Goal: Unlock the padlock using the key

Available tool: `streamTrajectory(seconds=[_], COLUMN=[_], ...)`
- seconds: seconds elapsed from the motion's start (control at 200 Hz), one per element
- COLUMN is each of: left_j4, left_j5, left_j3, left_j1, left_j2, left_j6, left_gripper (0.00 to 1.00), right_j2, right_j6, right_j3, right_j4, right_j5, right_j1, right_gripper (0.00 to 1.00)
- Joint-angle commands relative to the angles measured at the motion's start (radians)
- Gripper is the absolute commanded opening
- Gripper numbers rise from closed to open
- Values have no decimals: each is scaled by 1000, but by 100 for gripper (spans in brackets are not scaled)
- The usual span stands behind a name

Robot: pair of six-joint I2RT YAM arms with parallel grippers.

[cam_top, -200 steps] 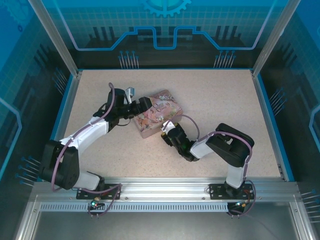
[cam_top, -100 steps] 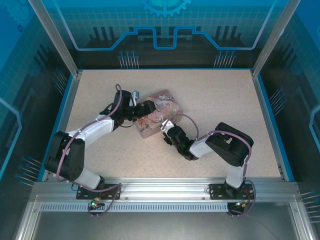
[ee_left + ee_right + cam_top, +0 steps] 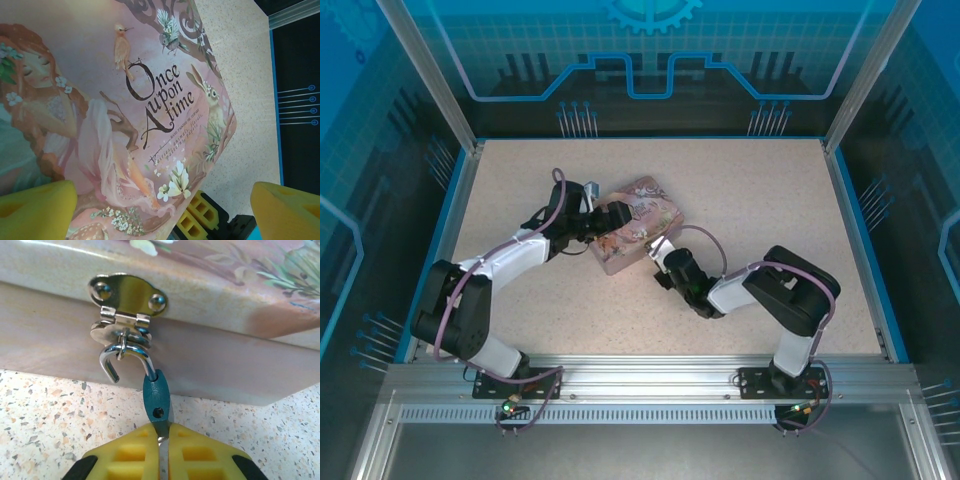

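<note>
The padlock has a small teal body and hangs by its metal shackle from the hasp on the front of the pink tin. One end of the shackle is free of the body. A thin metal key sticks out of the padlock's lower end. My right gripper is shut on the key, its yellow pads also touching the body's tip. In the top view the right gripper sits at the tin's near edge. My left gripper stands wide open over the tin's lid, one finger on each side.
The tin lies slanted in the middle of the speckled table, between the two arms. Blue rails edge the table on the left, right and back. Open tabletop lies to the right of the tin and behind it.
My right gripper has closed on the key at the padlock. My left gripper has come lower, over the tin's left end, still open.
</note>
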Motion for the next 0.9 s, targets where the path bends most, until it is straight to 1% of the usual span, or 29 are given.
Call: streamTrajectory(seconds=[0.0,0.27,0.35,0.365,0.48,0.705,0.79,0.895], left_j4=[-42,-38,-34,-33,-28,-23,-23,-22], left_j5=[-52,-54,-54,-55,-54,-52,-50,-50], left_j3=[-12,-27,-33,-35,-43,-51,-50,-49], left_j1=[-1,-1,-1,0,-2,-1,-1,-1], left_j2=[41,51,53,53,52,48,47,46], left_j6=[36,46,46,47,46,44,42,42], left_gripper=[91,91,91,91,91,91,91,91], right_j2=[-39,-47,-37,-34,-5,51,64,63], right_j6=[25,77,98,103,123,145,148,148], right_j3=[-9,22,39,41,60,94,102,102], right_j4=[-3,-49,-63,-62,-52,-39,-39,-42], right_j5=[-50,-223,-259,-264,-276,-276,-284,-281], right_j1=[-25,-85,-97,-99,-107,-120,-128,-133], right_gripper=[10,9,11,13,21,28,29,23])
